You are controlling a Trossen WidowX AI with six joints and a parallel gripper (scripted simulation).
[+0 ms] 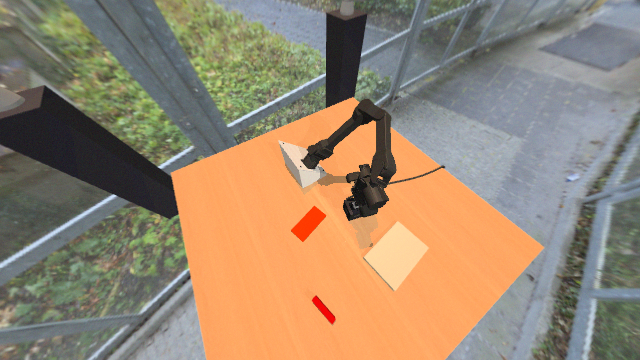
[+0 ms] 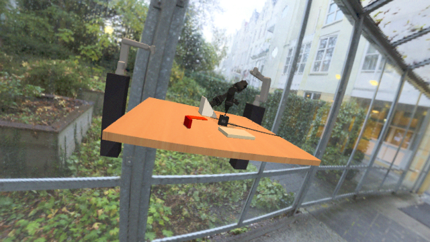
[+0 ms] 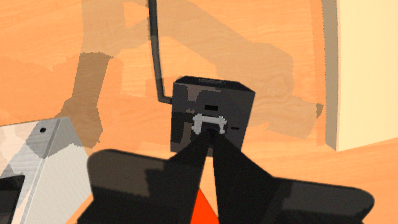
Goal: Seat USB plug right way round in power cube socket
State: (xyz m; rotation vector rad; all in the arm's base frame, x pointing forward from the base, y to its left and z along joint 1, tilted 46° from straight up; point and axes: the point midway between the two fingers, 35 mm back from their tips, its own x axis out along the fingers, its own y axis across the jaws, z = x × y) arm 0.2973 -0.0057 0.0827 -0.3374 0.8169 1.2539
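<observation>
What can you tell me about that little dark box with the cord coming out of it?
The power cube is a small, dark grey, matte, plastic-looking block standing upright on the orange table, between the white wedge base and a pale flat board. A thin black cord leaves one side and trails across the table. On its top face sit dark slots and a pale USB plug. The claw is closed narrowly right at that plug; whether it truly grips it is unclear.
</observation>
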